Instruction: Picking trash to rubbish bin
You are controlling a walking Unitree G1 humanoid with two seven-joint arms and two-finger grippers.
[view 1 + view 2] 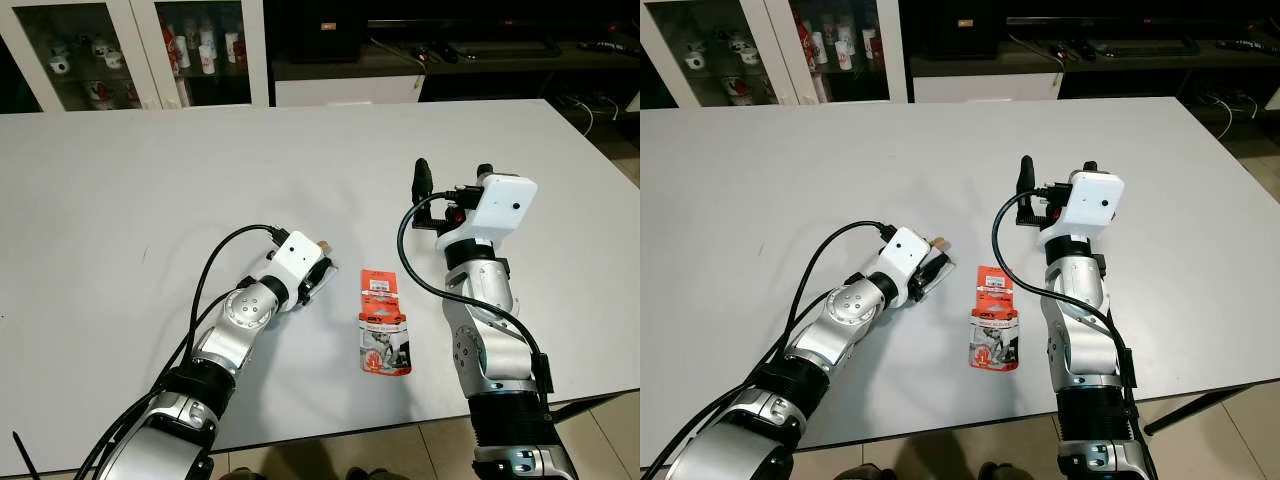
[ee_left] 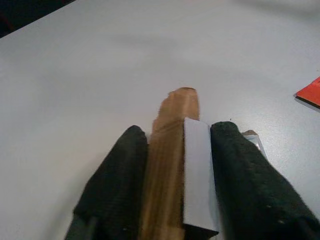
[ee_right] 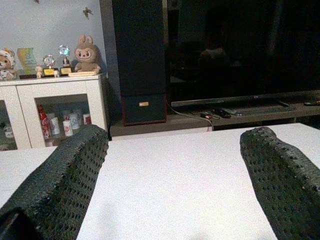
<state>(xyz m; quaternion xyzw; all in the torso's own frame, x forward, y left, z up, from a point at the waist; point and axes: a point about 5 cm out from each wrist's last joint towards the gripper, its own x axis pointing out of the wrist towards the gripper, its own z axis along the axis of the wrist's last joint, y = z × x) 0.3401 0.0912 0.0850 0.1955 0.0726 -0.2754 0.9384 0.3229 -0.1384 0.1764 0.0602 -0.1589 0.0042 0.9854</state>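
Trash stick (image 2: 172,150) sits pinched in the left gripper (image 2: 175,165); a loose pinch could drop it. Right gripper (image 3: 175,175) is spread, empty.

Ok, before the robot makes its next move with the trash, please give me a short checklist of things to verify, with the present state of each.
1. Left gripper holds something: ok. Its fingers are shut on a wooden stick with a grey strip beside it.
2. Grip looks firm: cannot tell. The stick pokes out past the fingertips.
3. Right gripper free: ok. It is open, raised above the table, with nothing between its fingers.
4. Other trash left: not ok. A red snack packet lies flat on the table between the two arms.
5. Rubbish bin located: cannot tell.
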